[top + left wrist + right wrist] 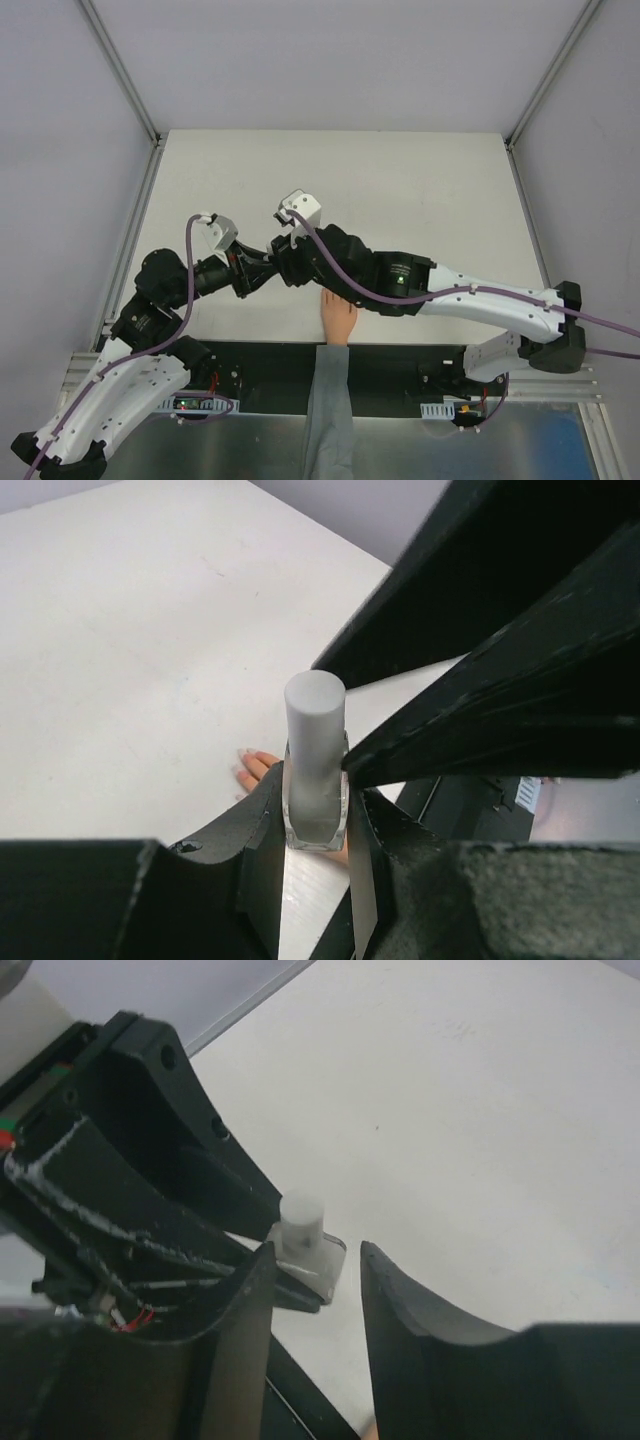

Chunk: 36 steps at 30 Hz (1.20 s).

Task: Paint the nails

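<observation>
White surface (400, 180) from above: the left arm (170, 290) and right arm (400, 275) meet near its middle, to the left of and behind the hand (338, 318).

Left wrist: the left claw (314, 825) is clamped on a polish bottle (316, 780), cap (314, 695) on. The nails (244, 752) lie just beyond.

Right wrist: the right claw (315, 1260) gapes empty, short of the cap. Closing off-centre could wrench the bottle loose near the hand.
</observation>
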{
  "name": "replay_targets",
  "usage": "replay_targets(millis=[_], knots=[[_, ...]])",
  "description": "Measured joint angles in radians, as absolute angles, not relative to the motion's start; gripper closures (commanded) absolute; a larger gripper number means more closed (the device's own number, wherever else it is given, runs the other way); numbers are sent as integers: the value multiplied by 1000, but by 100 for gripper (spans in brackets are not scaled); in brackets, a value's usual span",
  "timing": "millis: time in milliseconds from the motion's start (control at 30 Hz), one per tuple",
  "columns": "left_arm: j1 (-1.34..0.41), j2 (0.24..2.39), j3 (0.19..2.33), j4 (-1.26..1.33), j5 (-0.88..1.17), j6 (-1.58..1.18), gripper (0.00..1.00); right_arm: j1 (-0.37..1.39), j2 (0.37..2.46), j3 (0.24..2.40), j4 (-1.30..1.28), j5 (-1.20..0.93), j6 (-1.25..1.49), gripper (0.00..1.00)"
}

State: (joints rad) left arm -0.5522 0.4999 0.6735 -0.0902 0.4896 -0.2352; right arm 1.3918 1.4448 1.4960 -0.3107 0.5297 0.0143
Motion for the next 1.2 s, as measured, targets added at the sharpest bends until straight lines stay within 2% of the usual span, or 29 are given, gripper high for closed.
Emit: replay_targets(millis=[33,133,300,400,533,767,900,1067,1133,1167,1200], knots=[[-548,485,665,-88,497,-239,100,1382,1422,1482,-313,481,3,48],[-542,435,640,-86,536,-254,100,1349,1351,1441,-314,323,-25,40],[-542,389,628,-81,684,-292,100,1241,1211,1333,-261,-46,-62,38],[-542,377,627,-62,785,-318,100,1171,1196,1322,-224,-236,-70,39],[-542,347,625,-34,892,-356,100,1132,1214,1318,-159,-450,-71,47],[-542,314,626,-10,961,-391,100,1125,1308,1318,-47,-664,-33,56],[-542,314,626,-5,969,-406,100,1122,1346,1318,5,-731,9,69],[-542,314,626,-4,961,-407,100,1122,1356,1318,46,-775,42,80],[-542,313,627,2,943,-407,100,1122,1356,1317,57,-777,44,90],[-542,313,628,2,933,-408,100,1120,1356,1312,72,-775,43,99],[-542,313,629,1,915,-410,100,1118,1356,1309,80,-772,39,99]])
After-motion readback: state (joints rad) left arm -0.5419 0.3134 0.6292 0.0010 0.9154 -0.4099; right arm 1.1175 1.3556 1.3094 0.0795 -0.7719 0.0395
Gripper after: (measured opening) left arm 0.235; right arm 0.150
